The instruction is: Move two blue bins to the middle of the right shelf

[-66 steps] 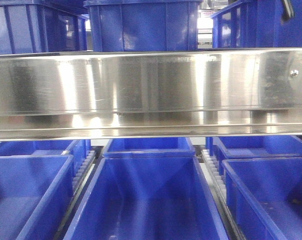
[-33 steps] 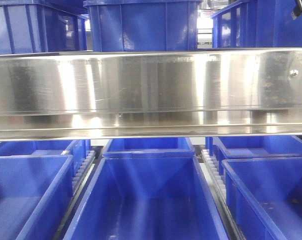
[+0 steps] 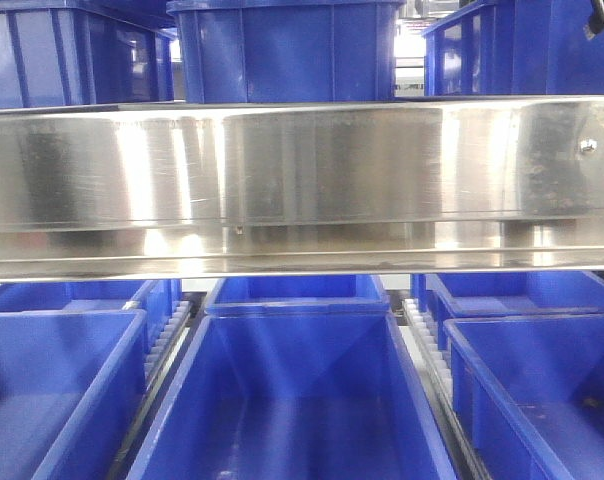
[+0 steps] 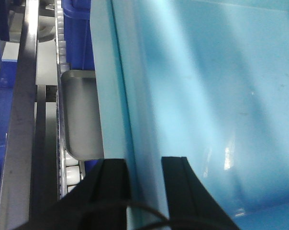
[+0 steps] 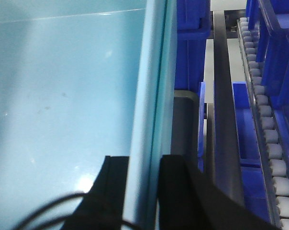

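A blue bin (image 4: 206,96) fills the left wrist view and looks pale in the glare. My left gripper (image 4: 145,191) straddles its left wall, one black finger outside and one inside, shut on the wall. The right wrist view shows a blue bin (image 5: 63,96) of the same pale look. My right gripper (image 5: 143,191) is shut on its right wall in the same way. In the front view several blue bins stand on the upper level (image 3: 282,50) and the lower level (image 3: 292,400). Neither gripper shows there. I cannot tell which of those bins is the held one.
A wide steel shelf beam (image 3: 302,180) crosses the front view between the two levels. White roller tracks (image 5: 266,120) run beside the held bin, with more blue bins past them. A grey metal tray end (image 4: 80,115) and rollers (image 4: 63,48) lie left of it.
A dark object at the top right corner of the front view has slid further right, almost out of frame. The shelf and bins look unchanged.
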You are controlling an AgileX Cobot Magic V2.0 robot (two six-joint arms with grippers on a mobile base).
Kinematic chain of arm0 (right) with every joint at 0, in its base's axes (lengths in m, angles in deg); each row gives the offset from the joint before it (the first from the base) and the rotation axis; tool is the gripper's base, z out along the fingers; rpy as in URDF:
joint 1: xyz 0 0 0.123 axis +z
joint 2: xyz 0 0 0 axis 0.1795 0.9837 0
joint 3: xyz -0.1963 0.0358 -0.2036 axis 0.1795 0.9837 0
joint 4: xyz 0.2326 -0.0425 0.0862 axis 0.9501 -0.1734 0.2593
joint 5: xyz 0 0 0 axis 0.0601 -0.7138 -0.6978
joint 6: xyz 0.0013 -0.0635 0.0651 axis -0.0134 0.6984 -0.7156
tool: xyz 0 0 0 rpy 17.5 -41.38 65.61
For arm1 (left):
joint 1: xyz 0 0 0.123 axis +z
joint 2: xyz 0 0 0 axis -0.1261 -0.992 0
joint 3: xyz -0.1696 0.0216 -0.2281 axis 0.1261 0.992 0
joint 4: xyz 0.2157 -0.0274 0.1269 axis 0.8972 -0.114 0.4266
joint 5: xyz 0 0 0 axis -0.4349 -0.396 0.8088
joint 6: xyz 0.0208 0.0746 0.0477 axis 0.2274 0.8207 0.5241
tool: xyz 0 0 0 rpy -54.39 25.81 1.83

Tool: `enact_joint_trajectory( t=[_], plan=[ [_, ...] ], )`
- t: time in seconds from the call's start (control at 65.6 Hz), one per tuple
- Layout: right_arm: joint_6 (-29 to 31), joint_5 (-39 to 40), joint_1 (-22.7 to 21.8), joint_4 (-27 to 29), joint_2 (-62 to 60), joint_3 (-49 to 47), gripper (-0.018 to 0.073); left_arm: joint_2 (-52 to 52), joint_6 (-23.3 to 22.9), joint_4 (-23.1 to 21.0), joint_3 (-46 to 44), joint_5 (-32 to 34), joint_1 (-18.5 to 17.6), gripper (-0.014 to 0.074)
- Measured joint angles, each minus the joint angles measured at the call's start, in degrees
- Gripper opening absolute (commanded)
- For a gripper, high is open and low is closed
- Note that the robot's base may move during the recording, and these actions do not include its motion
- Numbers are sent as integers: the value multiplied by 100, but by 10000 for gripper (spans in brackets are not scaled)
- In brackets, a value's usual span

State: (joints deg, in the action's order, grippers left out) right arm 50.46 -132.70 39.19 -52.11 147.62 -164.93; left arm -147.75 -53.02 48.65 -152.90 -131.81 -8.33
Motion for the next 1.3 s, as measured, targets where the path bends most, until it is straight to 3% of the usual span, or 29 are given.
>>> enact_joint_trajectory(
  t=[1.296],
  plan=[
    [-10,-54,0,48,34,0,-153,0,0,226,0,-12,0,-111]
  ],
)
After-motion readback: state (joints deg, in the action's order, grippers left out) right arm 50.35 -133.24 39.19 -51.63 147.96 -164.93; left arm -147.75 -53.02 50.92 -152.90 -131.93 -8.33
